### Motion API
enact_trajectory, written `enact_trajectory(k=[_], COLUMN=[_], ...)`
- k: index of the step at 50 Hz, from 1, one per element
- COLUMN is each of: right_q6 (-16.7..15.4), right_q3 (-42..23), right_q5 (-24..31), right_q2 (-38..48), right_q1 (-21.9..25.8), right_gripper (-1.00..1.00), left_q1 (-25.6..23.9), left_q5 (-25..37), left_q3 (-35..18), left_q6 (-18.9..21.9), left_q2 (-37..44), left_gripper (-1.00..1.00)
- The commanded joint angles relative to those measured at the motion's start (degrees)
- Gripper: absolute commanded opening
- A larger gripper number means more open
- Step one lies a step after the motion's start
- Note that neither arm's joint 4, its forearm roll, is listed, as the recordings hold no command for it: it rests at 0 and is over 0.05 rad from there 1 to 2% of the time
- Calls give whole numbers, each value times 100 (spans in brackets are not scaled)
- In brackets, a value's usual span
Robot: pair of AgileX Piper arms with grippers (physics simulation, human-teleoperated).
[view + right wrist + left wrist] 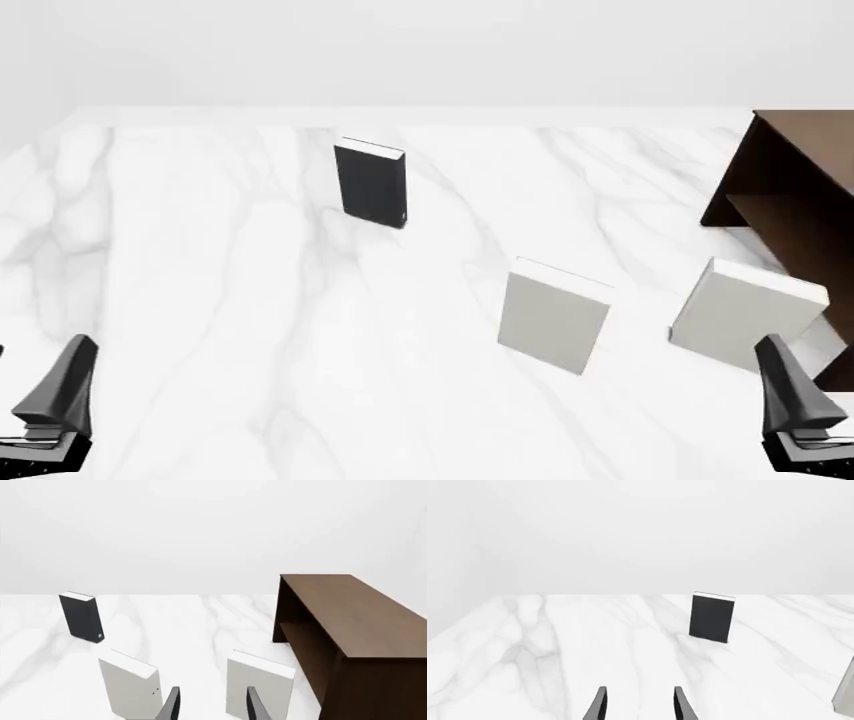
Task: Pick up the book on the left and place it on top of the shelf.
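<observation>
The book, black with white page edges, stands upright on the marble table at the far left; it also shows in the left wrist view as the book and in the right wrist view as the book. The dark brown shelf stands at the right edge, seen too as the shelf. My left gripper is open and well short of the book, with nothing between its fingers. My right gripper is open too, near the pale books. In the front view the left gripper and right gripper sit at the near corners.
Two pale grey-white books stand upright on the table: one in the middle, one close to the shelf's front. The marble table reaches to a far edge before a white wall.
</observation>
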Motion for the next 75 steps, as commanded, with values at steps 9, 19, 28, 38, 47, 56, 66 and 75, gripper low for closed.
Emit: enact_trajectory(k=[9, 19, 28, 38, 47, 56, 66, 75], right_q6=[259, 217, -557, -636, -720, -822, -1031, -1118], right_q3=[-198, -1116, -3725, -4054, -4634, -5450, -5804, -6300], right_q5=[136, 337, -223, -238, 20, 206, 95, 97], right_q2=[22, 370, 3894, 4258, 4792, 5603, 6423, 7146], right_q1=[-41, 606, 1724, 1856, 2072, 2319, 2621, 2743], right_gripper=[100, 100, 100, 100, 100, 100, 100, 100], left_q1=[0, 0, 0, 0, 0, 0, 0, 0], left_q5=[0, 0, 0, 0, 0, 0, 0, 0], left_q3=[0, 0, 0, 0, 0, 0, 0, 0], left_q6=[0, 0, 0, 0, 0, 0, 0, 0], left_q2=[0, 0, 0, 0, 0, 0, 0, 0], left_gripper=[100, 100, 100, 100, 100, 100, 100, 100])
